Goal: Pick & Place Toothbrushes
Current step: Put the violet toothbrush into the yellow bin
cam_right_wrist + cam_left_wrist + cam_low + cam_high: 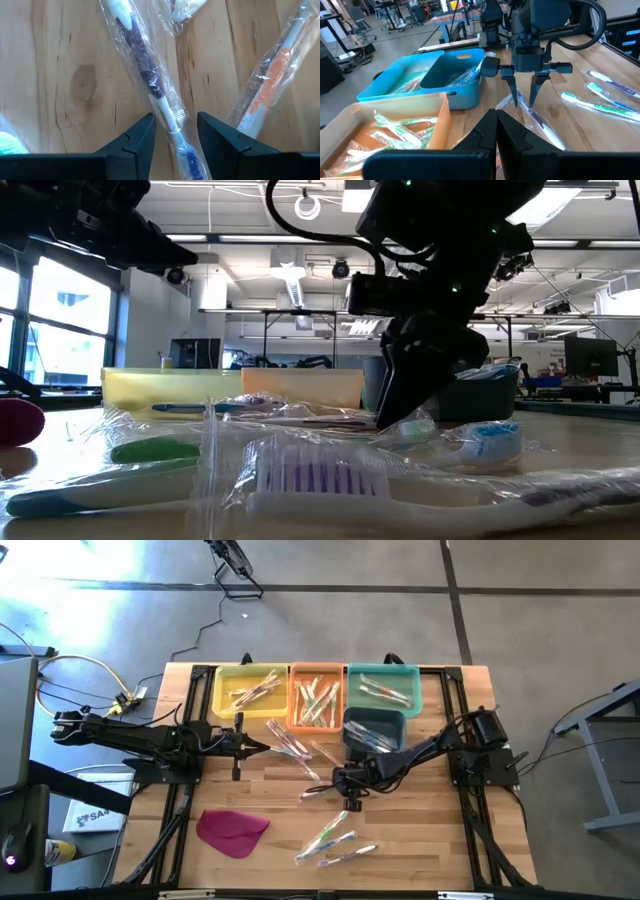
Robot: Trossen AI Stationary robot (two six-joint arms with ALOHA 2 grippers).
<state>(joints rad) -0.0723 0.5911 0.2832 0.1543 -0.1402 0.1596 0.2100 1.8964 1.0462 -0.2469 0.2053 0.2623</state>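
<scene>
Glossy wrap makes that purple toothbrush [150,80] slippery and light; your right end effector [175,137] straddles it half-open, so pinch the stiff handle

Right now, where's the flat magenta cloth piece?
In the high view the flat magenta cloth piece lies on the wooden table on the left arm's side, near the front edge, left of the loose wrapped toothbrushes.

Lab: workbenches [451,20], monitors [590,358]
</scene>
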